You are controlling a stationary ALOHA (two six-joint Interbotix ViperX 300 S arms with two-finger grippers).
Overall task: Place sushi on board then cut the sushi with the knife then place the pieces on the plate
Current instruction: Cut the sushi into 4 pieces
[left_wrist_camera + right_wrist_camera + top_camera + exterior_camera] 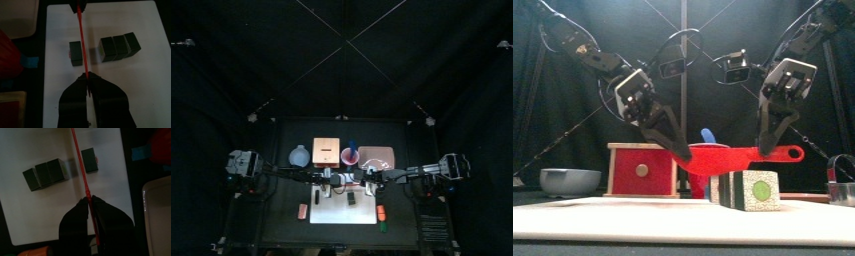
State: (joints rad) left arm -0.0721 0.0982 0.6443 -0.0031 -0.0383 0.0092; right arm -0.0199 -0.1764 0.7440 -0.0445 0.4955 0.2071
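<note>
Jaws of left gripper and right gripper tight on red knife, above sushi roll on white board.

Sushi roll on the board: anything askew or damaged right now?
Nothing stands out. One piece lies apart from the three-block sushi roll on the white cutting board; the left pincer and right pincer hold the red knife level above.

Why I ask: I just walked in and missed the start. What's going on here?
Both arms hold one red toy knife: the left gripper is shut on its blade end, the right gripper near its handle. The knife hangs level over the toy sushi roll on the white cutting board. One cut piece lies apart from three blocks that are joined. No piece shows on the pink tray.
</note>
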